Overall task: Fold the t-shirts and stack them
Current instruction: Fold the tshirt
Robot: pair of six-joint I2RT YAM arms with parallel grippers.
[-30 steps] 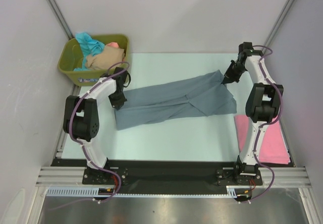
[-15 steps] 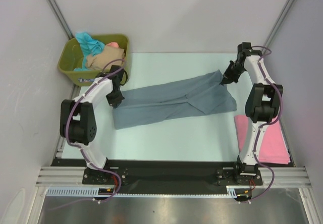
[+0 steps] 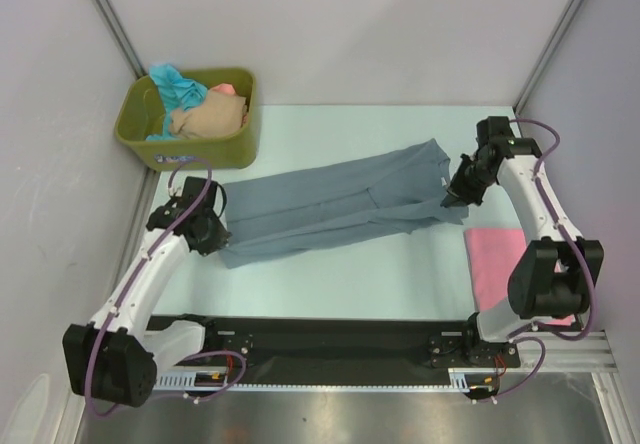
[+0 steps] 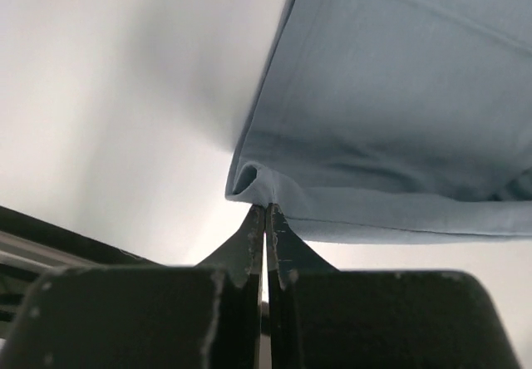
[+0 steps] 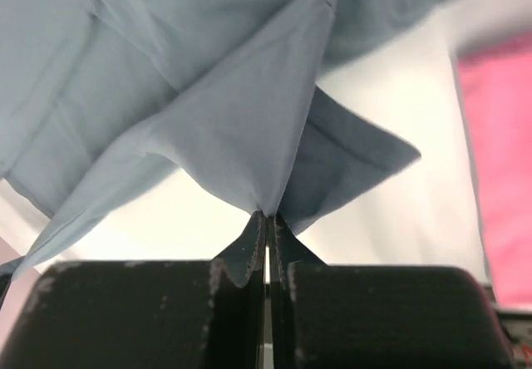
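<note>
Now, grey-blue t-shirt (image 3: 330,204), ends pinched by left claw (image 4: 266,213), right claw (image 5: 268,217)

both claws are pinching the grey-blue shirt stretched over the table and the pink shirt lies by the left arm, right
Not quite. The pink shirt lies by the right arm, not the left, as the top external view shows. The left claw and right claw do each pinch the grey-blue shirt, stretched over the table.

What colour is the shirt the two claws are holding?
Grey-blue. The shirt shows best in the top view.
</note>
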